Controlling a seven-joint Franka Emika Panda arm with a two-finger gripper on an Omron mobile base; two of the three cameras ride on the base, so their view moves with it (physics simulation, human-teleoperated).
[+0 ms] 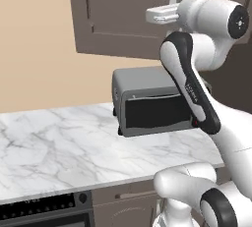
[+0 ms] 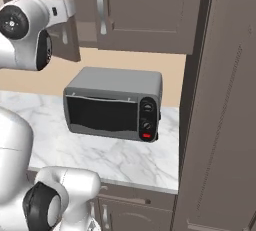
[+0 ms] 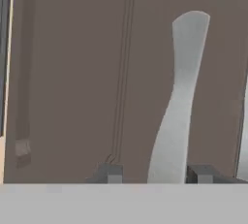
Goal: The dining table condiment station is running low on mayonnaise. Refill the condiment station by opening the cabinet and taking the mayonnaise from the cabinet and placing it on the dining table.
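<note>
Left base view, left to right: marble counter point(image 1: 74, 147) ran along a beige wall; an oven's black control strip point(image 1: 44, 206) sat under its front edge. A grey toaster oven point(image 1: 147, 103) stood on the counter toward the right, partly behind the arm point(image 1: 189, 83). Above, the cabinet point(image 1: 118, 14) had its panelled door swung partly out from the wall. The arm reached up to the door's right edge.

Hand view: panelled door face close in front. The gripper point(image 3: 157, 173) had its two dark tips apart, one each side of the lower end of the curved silver handle point(image 3: 179, 102). Handle stood between the tips; whether either tip touched it, could not tell. A second pale edge showed at far right.

Right base view: arm's upper joints at upper left, against the door edge. Another handle point(image 2: 101, 5) hung on the next door. Toaster oven centre, two knobs point(image 2: 147, 115) and a red button on its right side. Tall dark panel point(image 2: 220, 105) filled the right.

Mayonnaise not seen; the cabinet's inside was hidden.
</note>
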